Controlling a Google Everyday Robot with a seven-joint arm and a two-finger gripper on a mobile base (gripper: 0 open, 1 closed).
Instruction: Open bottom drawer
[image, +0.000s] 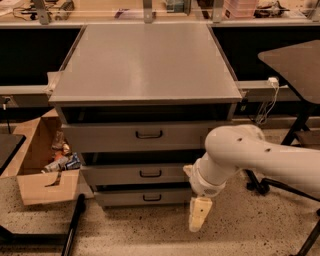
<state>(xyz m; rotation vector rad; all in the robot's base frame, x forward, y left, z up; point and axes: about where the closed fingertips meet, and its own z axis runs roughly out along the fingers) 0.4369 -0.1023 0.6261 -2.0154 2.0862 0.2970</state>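
Observation:
The grey metal cabinet (145, 60) has three drawer fronts stacked under its flat top. The bottom drawer (120, 197) is the slimmest one, just above the floor, with a small dark loop handle (151, 198) at its centre. It sits about level with the middle drawer (115, 175) above it. My gripper (199, 216) hangs pointing down from the white arm (250, 160). It is to the right of the bottom drawer's front, near the floor, and is not touching the handle.
An open cardboard box (35, 187) with litter stands on the floor left of the cabinet. A black stand leg (74, 225) lies at the lower left. A dark table (295, 65) and its legs are at the right. The floor is speckled.

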